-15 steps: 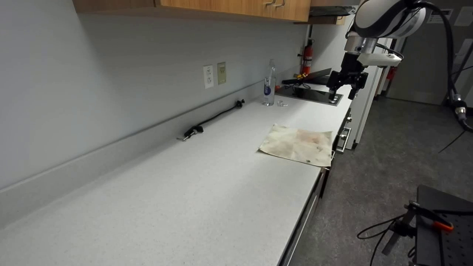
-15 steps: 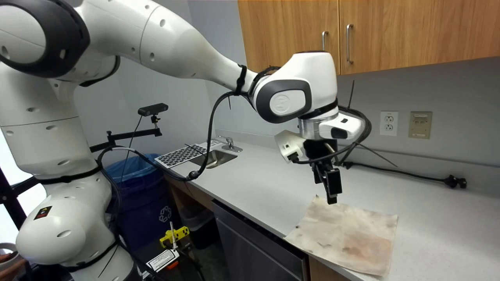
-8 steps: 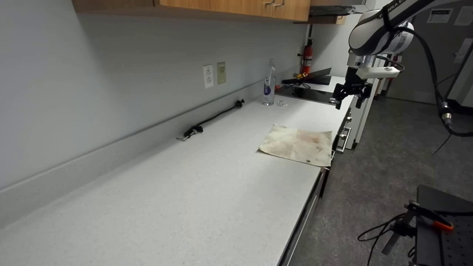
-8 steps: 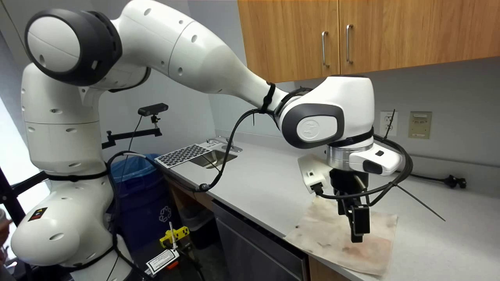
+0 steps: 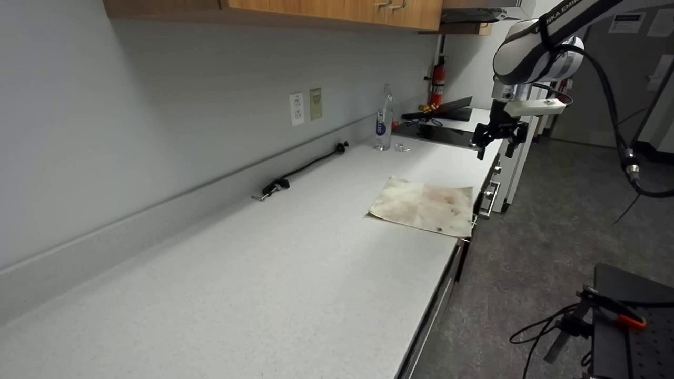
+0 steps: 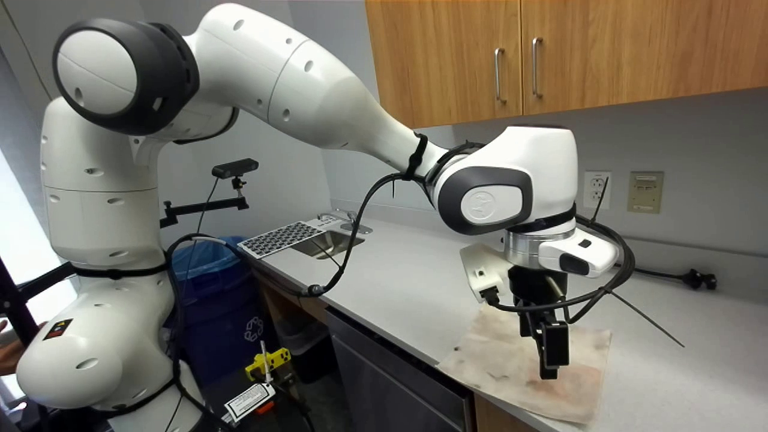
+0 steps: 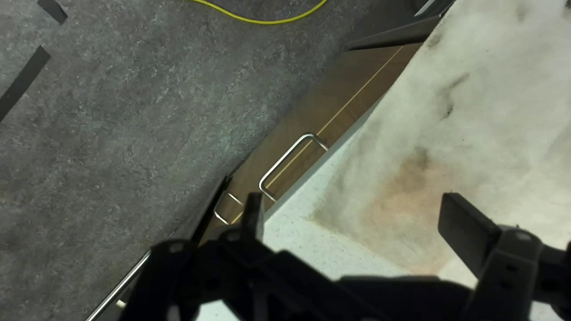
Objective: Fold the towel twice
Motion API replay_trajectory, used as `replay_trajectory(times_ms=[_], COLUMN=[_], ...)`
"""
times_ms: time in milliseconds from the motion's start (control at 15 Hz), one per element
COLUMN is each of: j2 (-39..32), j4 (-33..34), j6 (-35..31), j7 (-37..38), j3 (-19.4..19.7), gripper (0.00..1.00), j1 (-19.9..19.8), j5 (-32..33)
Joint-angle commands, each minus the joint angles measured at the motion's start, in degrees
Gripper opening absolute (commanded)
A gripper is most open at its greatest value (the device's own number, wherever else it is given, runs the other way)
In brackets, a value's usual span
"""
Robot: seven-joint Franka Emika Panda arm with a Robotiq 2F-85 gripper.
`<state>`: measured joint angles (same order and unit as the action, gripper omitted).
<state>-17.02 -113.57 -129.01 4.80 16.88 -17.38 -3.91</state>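
Gripper (image 7: 357, 217): jaws spread wide, pointing down.
Fingers (image 7: 467, 234): both higher than the towel (image 7: 490, 116), apart from it.
Towel: spread out unfolded on the counter (image 5: 263, 289).

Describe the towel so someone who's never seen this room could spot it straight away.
Start with the long, pale counter below the wooden cabinets. The towel lies spread out at the counter's front edge, away from the wall. Unlike the clear, upright bottle, it's a cream cloth blotched with brown.
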Motion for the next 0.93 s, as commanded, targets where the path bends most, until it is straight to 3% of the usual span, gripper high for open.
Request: replay_trajectory(times_ms=[0,533,867], j2=[-5.6,-15.4,-21.5], j4=[4.1,14.5,21.5], j6=[0.7,6.5,11.7], j7=[-0.9,-9.3,-11.5], j3=[-0.9,-4.8,-5.3], gripper=[1.0,1.0,1.0], j1=[-1.0,-5.7,-7.8], j5=[-1.3,-6.3,-5.5])
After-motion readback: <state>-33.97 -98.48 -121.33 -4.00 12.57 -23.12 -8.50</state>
